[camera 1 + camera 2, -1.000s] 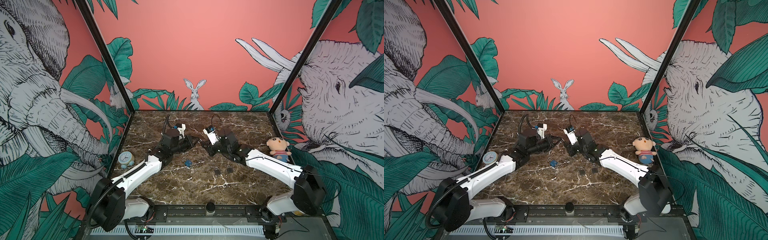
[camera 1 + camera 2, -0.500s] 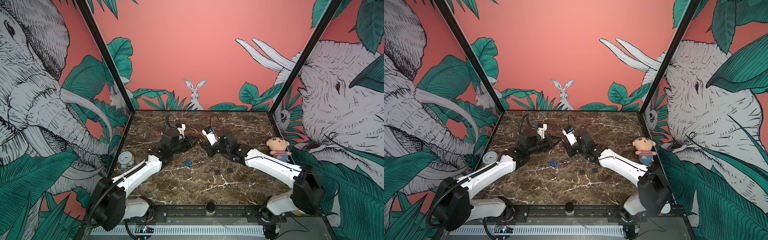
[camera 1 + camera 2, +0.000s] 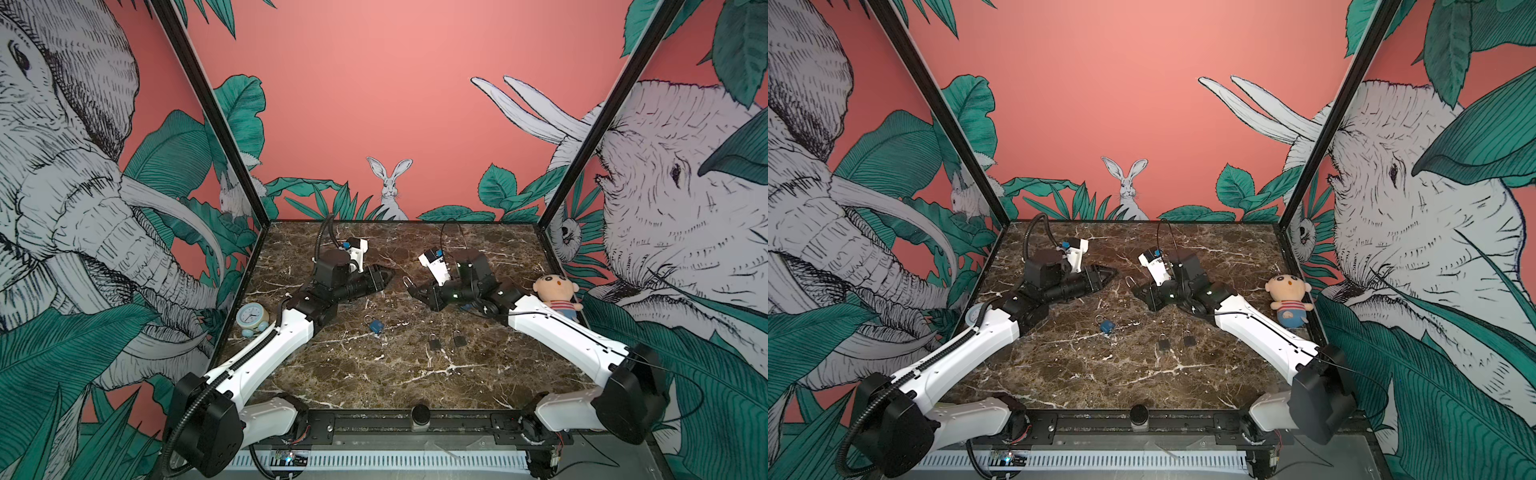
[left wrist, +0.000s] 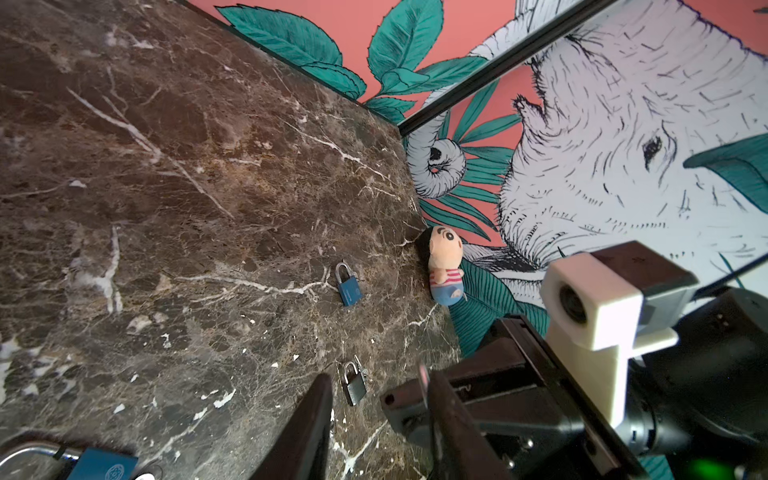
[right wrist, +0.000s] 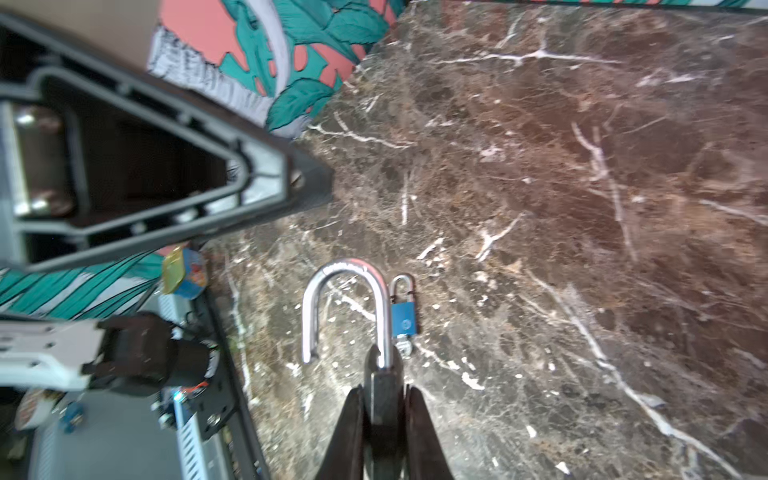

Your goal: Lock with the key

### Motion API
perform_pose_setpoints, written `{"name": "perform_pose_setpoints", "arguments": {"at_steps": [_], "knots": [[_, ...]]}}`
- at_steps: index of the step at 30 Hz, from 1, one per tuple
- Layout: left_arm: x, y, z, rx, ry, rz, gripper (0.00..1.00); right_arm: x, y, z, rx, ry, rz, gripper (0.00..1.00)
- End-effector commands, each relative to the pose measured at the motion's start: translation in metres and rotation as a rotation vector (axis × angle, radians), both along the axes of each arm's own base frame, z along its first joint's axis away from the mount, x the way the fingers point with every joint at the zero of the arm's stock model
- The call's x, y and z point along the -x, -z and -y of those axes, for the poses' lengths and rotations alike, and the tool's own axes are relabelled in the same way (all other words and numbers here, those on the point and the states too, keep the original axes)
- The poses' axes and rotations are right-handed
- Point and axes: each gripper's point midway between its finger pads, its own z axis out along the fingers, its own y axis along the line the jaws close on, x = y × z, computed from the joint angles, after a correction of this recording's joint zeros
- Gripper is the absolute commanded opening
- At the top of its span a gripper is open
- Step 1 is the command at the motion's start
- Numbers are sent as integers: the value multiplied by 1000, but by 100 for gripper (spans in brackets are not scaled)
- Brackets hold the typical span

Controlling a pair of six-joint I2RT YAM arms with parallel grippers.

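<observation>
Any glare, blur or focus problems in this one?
Right wrist view: shackle glare on the held padlock, the left arm soft. Left wrist view: the left hand's fingers blur up close; the blue padlock near the doll sharp. Both top views: even light, faint shadows.

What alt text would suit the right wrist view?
The right gripper clamps a dark metal padlock whose silver shackle stands open, over a brown marble tabletop. A small blue padlock lies on the marble beyond it.
</observation>
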Motion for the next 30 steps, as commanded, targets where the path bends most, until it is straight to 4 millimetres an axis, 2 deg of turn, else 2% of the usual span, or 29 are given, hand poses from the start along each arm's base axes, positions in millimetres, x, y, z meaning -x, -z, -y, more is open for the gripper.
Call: {"name": "perform_pose_setpoints", "arguments": {"at_steps": [1,8,16,30], "knots": [[13,-8,12,-11,129,30,40,12,-15,-4,-56,-51,-24,0],[21,-22,18,12,184,82,40,10,-11,-3,-50,-31,-47,0],[29,-7,18,-42,211,54,39,9,-18,-6,-65,-33,-55,0],[28,13,17,-64,202,17,37,7,-29,-5,-101,-31,-61,0]]}}
